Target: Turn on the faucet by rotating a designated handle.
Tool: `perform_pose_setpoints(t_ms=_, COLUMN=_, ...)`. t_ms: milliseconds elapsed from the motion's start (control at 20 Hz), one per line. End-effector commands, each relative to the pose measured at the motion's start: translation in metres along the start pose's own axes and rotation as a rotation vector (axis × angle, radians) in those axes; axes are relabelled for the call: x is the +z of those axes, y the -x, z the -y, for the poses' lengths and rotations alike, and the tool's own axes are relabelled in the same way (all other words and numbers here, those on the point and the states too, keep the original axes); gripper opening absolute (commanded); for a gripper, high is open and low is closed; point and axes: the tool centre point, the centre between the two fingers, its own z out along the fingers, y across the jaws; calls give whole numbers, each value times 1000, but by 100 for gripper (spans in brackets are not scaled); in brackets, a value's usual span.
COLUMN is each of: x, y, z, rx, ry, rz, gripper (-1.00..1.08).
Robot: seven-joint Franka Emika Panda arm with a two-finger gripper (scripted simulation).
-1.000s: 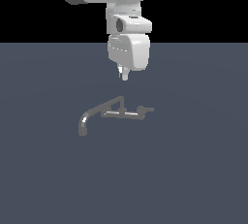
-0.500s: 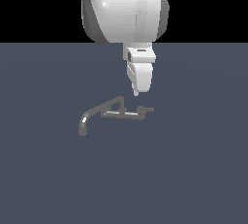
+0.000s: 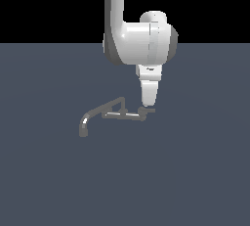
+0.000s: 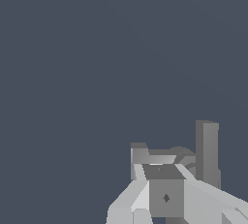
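- White jaws (image 3: 148,105) low, tip at the short dark grey lever handle (image 3: 149,110); apart or together: cannot tell.
- Likely placed to push the lever round.
- Small dark grey metal faucet (image 3: 105,113) on the grey bench (image 3: 195,171), hooked spout toward the exterior view's left.

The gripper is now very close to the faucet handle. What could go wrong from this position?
1. The gripper sits right at the handle, which is short and thin; it may slip off when pushing.
2. The crossbar joins beside the handle, so the gripper may press that instead.
3. The wrist view shows only part of the faucet, so contact is hard to confirm.
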Motion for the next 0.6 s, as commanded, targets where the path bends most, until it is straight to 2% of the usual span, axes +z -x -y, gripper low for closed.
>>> perform_pose_setpoints(t_ms=0, x=8, y=-7, z=4, rx=37, ry=-1, rz=0, gripper=-100)
perform_pose_setpoints(t_ms=550, x=14, y=-12, z=7, rx=64, ry=-1, rz=2, gripper=-100)
